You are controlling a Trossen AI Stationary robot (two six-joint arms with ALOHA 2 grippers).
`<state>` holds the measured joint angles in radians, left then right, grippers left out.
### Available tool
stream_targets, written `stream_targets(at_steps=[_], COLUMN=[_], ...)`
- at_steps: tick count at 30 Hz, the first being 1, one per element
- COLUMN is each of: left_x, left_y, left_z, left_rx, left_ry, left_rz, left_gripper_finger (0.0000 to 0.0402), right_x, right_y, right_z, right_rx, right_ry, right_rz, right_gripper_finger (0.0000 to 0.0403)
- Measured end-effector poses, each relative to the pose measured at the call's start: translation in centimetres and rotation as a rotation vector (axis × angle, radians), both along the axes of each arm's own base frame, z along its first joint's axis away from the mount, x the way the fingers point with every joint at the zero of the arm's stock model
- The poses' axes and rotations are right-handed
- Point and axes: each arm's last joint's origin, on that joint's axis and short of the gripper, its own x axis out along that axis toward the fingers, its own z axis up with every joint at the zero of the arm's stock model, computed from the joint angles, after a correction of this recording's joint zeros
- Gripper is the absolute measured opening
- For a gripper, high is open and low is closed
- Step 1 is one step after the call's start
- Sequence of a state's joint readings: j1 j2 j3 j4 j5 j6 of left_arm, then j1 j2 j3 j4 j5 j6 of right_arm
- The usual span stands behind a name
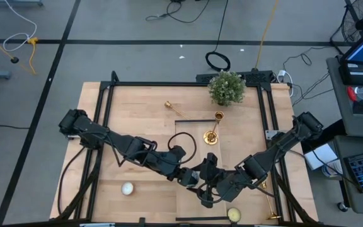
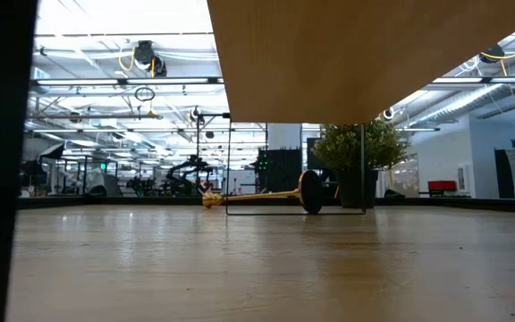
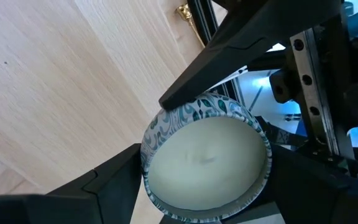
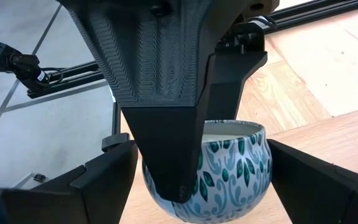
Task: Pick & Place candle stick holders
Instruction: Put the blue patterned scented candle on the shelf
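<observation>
brass holders on the boards, both arms met over a patterned candle bowl

pale wood covers the table [image 1: 137,113], and the two dark arms meet near its front middle. in the left wrist view the left gripper [image 3: 201,186] has its fingers set wide, one on each side of a round candle bowl [image 3: 205,163] with a teal leaf pattern and cream wax; they lie against its rim, so it looks held. in the right wrist view the right gripper [image 4: 201,180] also stands wide, its fingers flanking the same bowl, but whether they touch it cannot be told; a dark finger of the other arm crosses in front.

one candle stick holder [image 1: 212,129] stands upright just beside a thin black frame [image 1: 197,120] at mid table. a second holder [image 1: 172,108] lies flat nearer the back, left of the potted plant [image 1: 226,87]. a third holder [image 1: 270,205] lies by the right front edge, partly behind the right arm. a pale round candle [image 1: 127,188] rests at front left, another candle [image 1: 234,214] at the front edge.
</observation>
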<state>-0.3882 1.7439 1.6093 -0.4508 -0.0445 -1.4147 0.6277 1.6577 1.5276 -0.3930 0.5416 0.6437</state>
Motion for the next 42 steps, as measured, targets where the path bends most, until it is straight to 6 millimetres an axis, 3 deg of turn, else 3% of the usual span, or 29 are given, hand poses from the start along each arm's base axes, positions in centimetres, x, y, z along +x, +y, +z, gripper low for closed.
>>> stream_targets(at_steps=[5,10,22,32,38,42], left_x=[0.1,0.1,0.2,0.2,-0.3,-1.8], left_y=[0.0,0.0,0.0,-0.1,1.0,2.4], left_z=[-0.1,-0.1,0.1,0.2,1.0,2.3], left_rx=[0.0,-0.002,0.013,0.016,0.025,0.057], left_ry=[-0.001,-0.001,-0.033,-0.045,-0.035,-0.012], left_rz=[0.001,0.002,-0.004,-0.075,-0.099,-0.127], left_gripper_finger=[0.0303,0.0303,0.0306,0.0394,0.0374,0.037], right_x=[-0.1,0.0,-0.1,0.0,-0.1,-0.1], right_y=[0.0,-0.2,-0.3,-0.2,-0.3,-0.2], right_z=[-0.1,-0.1,-0.1,-0.2,-0.3,-0.5], right_rx=[0.009,0.017,0.011,0.033,0.027,0.033], right_ry=[0.013,0.02,0.025,0.031,0.041,0.065], right_rz=[-0.007,-0.004,-0.009,-0.008,-0.009,0.014], right_gripper_finger=[0.0328,0.0286,0.0286,0.0286,0.0286,0.0286])
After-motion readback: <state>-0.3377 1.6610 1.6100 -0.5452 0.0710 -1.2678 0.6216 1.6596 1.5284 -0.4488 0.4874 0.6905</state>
